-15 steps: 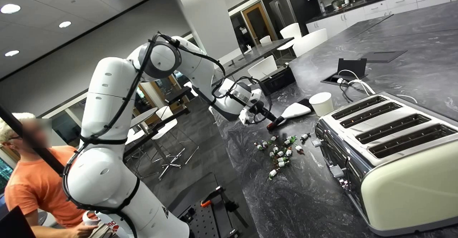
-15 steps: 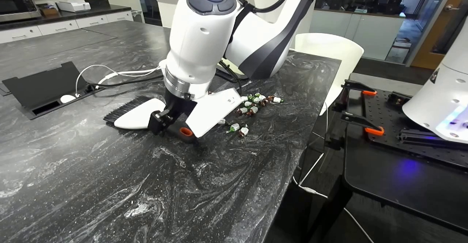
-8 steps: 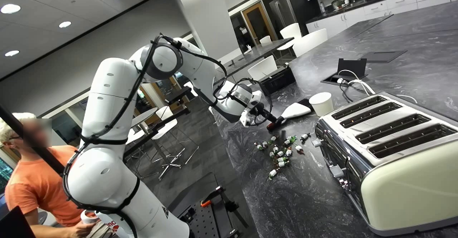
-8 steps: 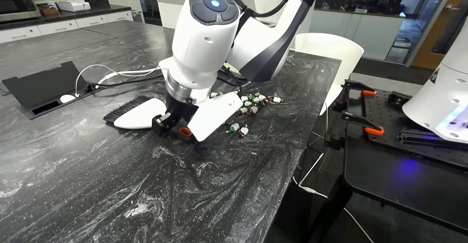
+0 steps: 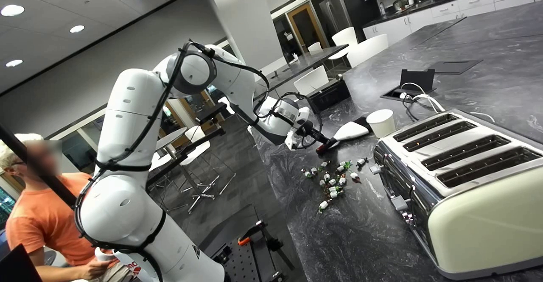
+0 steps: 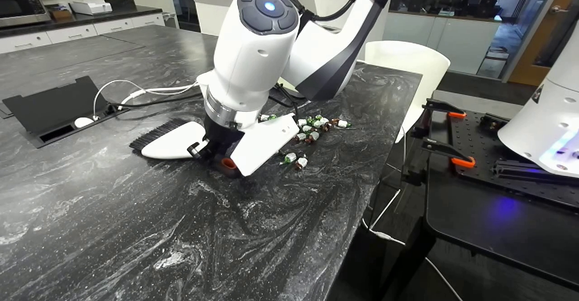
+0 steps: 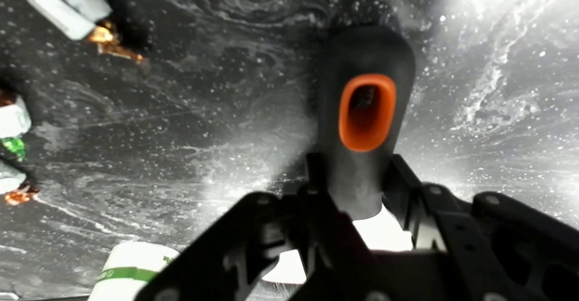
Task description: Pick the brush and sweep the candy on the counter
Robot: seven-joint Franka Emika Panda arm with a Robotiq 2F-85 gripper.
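The brush [image 6: 169,141] lies on the dark grey counter [image 6: 135,228], its white head and black bristles pointing away from its dark handle. In the wrist view the handle [image 7: 362,54] shows an orange-rimmed hole near its end. My gripper [image 7: 356,170] is shut on the handle's neck, just behind the white head, one finger along each side. An exterior view has the gripper [image 5: 326,140] low over the counter at the same spot. Wrapped candy [image 5: 342,181] lies in a loose cluster beside the handle end; a few pieces [image 7: 59,13] appear at the wrist view's left.
A white paper cup [image 5: 382,123] stands right by the bristle end. Close to the candy is a large cream toaster [image 5: 479,218]. An open outlet box [image 6: 59,99] with white and black cables sits on the counter beyond the brush. The counter's edge runs past the candy.
The gripper's fingers have come together onto the brush handle. The wrist shifted slightly over the first half second; the brush barely stirred, and the candy lies as before.
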